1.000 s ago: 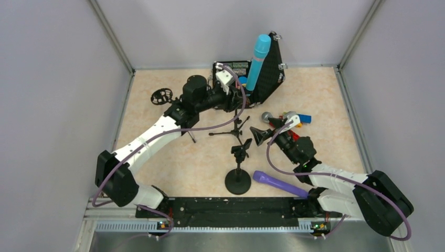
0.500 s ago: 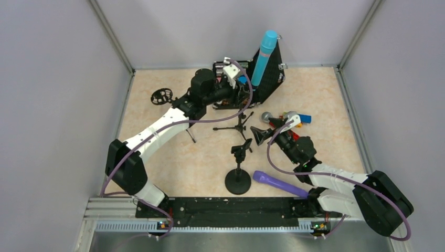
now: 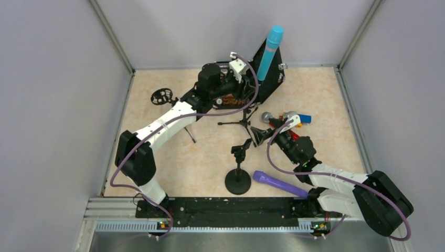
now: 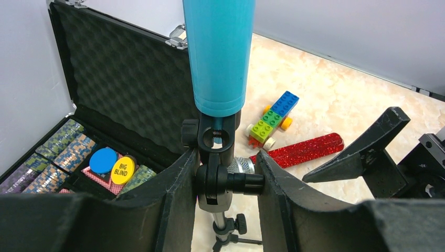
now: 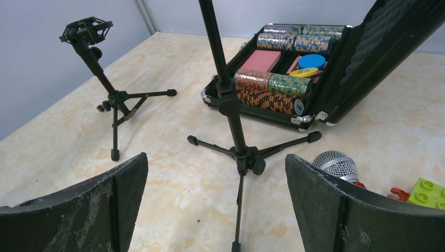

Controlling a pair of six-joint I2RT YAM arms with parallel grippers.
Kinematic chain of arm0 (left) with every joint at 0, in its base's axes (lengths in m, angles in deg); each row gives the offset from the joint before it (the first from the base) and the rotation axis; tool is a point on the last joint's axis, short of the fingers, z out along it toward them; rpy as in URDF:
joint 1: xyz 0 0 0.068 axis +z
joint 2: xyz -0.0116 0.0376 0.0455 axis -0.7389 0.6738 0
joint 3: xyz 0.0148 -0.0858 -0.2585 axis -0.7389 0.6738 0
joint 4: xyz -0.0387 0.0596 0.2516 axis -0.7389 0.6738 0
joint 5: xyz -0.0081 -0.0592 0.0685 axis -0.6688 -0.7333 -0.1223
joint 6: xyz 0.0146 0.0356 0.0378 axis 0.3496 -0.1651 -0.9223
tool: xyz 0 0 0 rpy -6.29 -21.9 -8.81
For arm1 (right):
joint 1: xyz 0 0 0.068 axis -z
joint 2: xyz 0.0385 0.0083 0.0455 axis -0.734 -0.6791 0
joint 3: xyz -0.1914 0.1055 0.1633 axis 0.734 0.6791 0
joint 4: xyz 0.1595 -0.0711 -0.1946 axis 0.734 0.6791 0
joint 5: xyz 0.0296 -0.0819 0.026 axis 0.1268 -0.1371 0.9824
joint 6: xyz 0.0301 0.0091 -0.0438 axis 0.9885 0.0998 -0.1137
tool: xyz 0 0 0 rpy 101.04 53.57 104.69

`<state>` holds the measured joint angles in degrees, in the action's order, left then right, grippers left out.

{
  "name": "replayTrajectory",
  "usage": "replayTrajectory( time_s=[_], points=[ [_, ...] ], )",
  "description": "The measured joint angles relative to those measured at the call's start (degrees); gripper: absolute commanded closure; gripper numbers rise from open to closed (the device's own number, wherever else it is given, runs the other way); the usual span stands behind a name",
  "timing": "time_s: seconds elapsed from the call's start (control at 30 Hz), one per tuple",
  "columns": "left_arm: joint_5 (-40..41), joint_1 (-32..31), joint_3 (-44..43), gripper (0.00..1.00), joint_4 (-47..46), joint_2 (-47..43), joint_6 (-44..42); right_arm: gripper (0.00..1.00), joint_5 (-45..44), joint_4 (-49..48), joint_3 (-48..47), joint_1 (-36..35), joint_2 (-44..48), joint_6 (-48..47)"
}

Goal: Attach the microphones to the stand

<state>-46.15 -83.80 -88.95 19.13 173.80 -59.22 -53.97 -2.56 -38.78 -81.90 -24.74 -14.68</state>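
Observation:
The light blue microphone (image 3: 270, 48) stands upright in the clip of the black tripod stand (image 3: 242, 122), and fills the top of the left wrist view (image 4: 219, 52). My left gripper (image 3: 246, 79) is shut on the stand's swivel joint (image 4: 220, 181) just under the clip. The glittery red microphone (image 4: 302, 150) lies on the table, its silver head (image 3: 267, 116) next to my right gripper (image 3: 257, 135), which is open and empty. The purple microphone (image 3: 278, 184) lies near the front, beside a round-base stand (image 3: 239, 178) whose clip is empty.
An open black case of poker chips (image 4: 105, 105) stands at the back, behind the blue microphone. A toy-brick car (image 3: 299, 118) lies beside the red microphone. A small tripod with a shock mount (image 3: 161, 96) stands at the left, also in the right wrist view (image 5: 99, 63).
My left arm has moved a little to the right, taking the tripod stand and the blue microphone with it toward the case. The right arm has not moved.

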Motion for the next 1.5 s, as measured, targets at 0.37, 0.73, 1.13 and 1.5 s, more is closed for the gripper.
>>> replayTrajectory(
  time_s=[0.37,0.73,1.13,1.5],
  points=[
    [-0.2,0.2,-3.4,1.00,-1.2,3.8,0.2,0.01,0.0,0.2,0.0,0.1,0.0,0.0],
    [-0.2,1.0,-3.4,0.49,-2.5,4.2,2.1,0.01,0.0,0.2,0.0,0.1,0.0,0.0],
    [-0.1,1.3,-3.4,0.08,-7.4,4.0,4.9,0.01,0.0,0.2,0.0,0.1,0.0,0.0],
    [0.6,1.3,-2.0,0.02,-9.0,-1.3,5.4,0.01,0.0,0.2,0.0,0.3,-0.1,0.0]
  ],
)
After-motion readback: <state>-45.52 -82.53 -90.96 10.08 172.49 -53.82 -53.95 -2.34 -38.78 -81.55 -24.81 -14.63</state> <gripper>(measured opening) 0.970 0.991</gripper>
